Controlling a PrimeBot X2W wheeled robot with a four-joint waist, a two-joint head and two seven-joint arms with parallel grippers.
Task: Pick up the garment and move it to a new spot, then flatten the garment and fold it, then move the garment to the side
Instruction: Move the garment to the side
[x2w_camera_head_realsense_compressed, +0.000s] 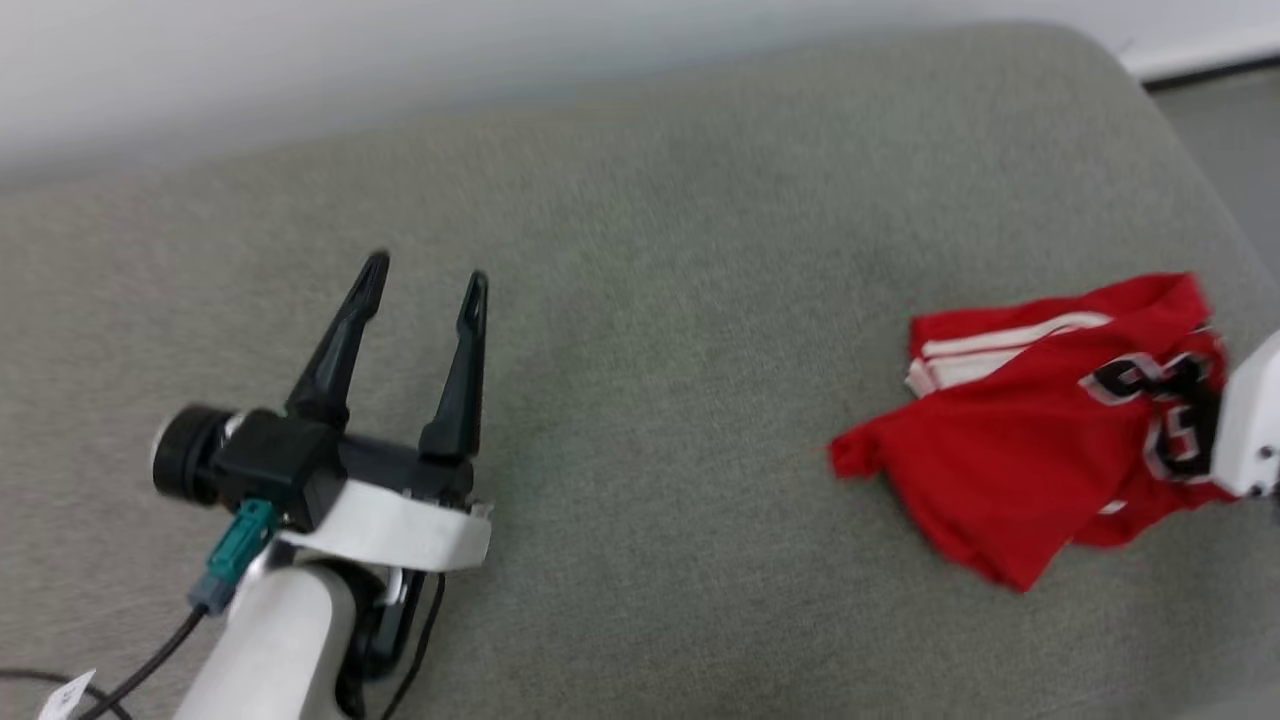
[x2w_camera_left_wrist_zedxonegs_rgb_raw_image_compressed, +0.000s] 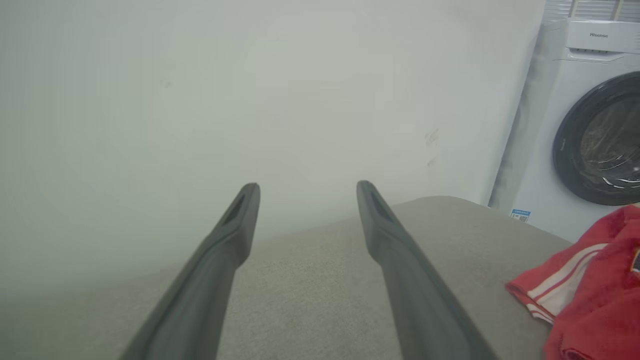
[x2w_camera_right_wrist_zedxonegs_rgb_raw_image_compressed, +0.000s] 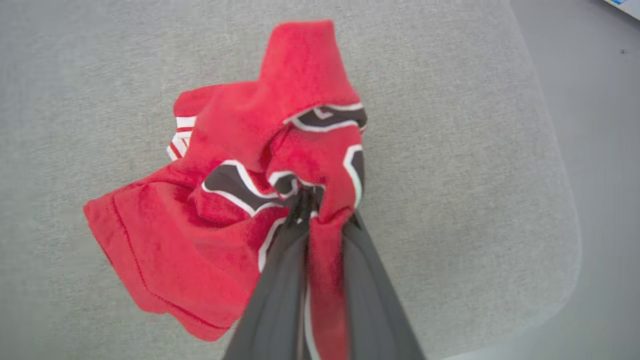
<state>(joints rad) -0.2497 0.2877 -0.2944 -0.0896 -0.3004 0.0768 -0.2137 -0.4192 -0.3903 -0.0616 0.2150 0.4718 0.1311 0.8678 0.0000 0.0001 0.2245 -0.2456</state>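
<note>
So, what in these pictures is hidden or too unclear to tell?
Head view: the right arm's white wrist, cut by the right edge, covers part of the shirt and its black print; the picture is blurred.
Right wrist view: the print is crumpled, unreadable; the right gripper, shut on a fold, hides the cloth behind.
Left wrist view: the right edge cuts off the shirt and the washing machine.

You have a grey fabric cushion (x2w_camera_head_realsense_compressed: 650, 300) set against a pale wall (x2w_camera_left_wrist_zedxonegs_rgb_raw_image_compressed: 200, 75), a white washer (x2w_camera_left_wrist_zedxonegs_rgb_raw_image_compressed: 580, 130) beside it, and grey floor (x2w_camera_right_wrist_zedxonegs_rgb_raw_image_compressed: 610, 150) past its edge.
</note>
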